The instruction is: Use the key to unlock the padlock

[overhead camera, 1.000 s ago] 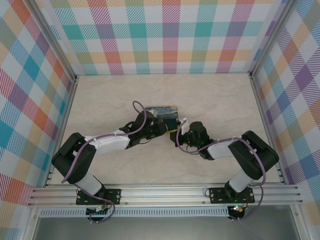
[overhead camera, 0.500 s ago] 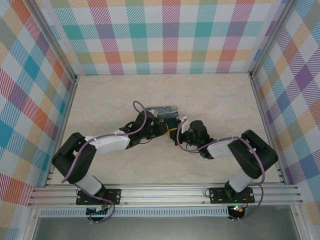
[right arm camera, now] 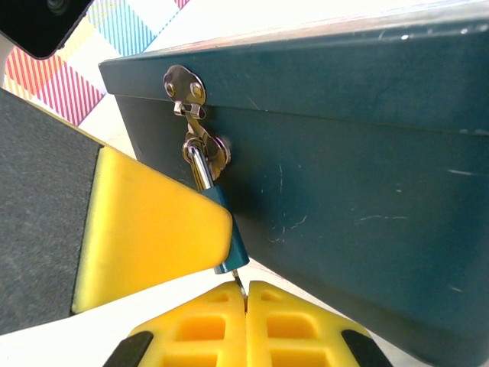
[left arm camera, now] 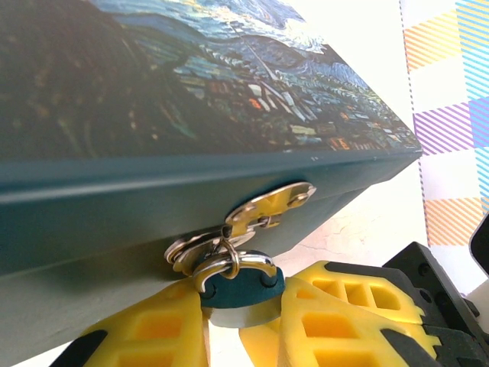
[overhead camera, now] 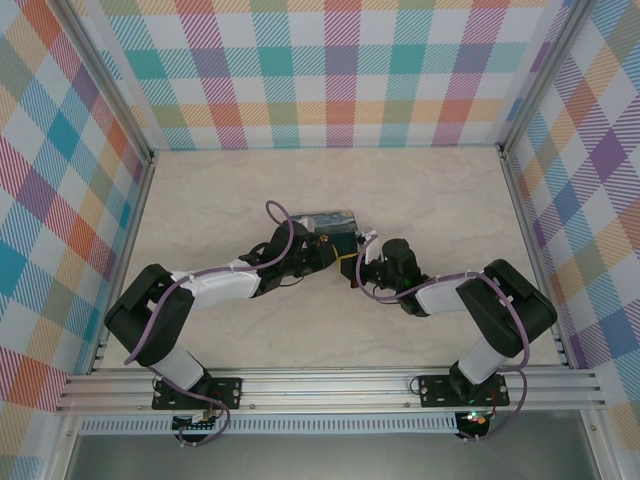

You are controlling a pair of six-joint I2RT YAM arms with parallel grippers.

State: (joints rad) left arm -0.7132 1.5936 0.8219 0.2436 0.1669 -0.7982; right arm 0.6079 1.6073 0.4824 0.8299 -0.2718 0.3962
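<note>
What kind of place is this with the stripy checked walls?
Probably a robot practice booth: a left arm and right arm bolted to a metal rail, checked walls boxing in a pale table, and a painted tin with a tiny padlock.

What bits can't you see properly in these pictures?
- Key: in the right wrist view it is just a sliver, and the right gripper covers the rest.
- Keyhole: hard to make out, but I can tell the key is in.
- Padlock: in the right wrist view it is half behind a finger of the left gripper.
- Top view: padlock and key are too small, tucked under the grippers.
</note>
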